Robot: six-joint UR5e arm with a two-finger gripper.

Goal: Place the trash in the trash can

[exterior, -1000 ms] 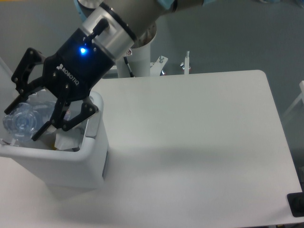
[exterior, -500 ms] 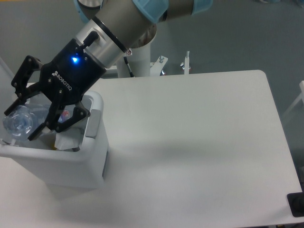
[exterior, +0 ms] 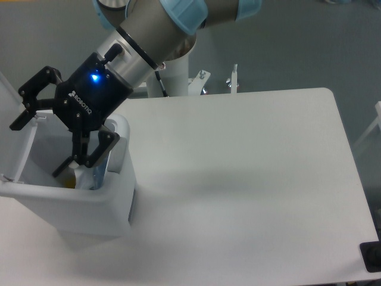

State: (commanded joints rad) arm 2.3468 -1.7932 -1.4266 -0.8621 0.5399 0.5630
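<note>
My gripper (exterior: 38,149) is open and empty, its black fingers spread wide over the mouth of the white trash can (exterior: 71,208) at the table's left edge. The can's lid (exterior: 11,119) stands open at the far left, and a grey panel (exterior: 116,158) sits at its right rim. Inside the can, against the right wall, lies a clear bluish piece of plastic that looks like the water bottle (exterior: 98,170), partly hidden by a finger. The thin plastic sheet cannot be made out. A bit of yellow (exterior: 71,180) shows at the can's bottom.
The white table (exterior: 238,179) spreads to the right of the can. The arm's white base column (exterior: 172,74) and small metal brackets (exterior: 232,80) stand behind the table's far edge. A dark object (exterior: 372,256) sits at the bottom right corner.
The gripper held the clear bottle over the can a second ago. The fingers have spread, the bottle has left them and dropped down into the can.
</note>
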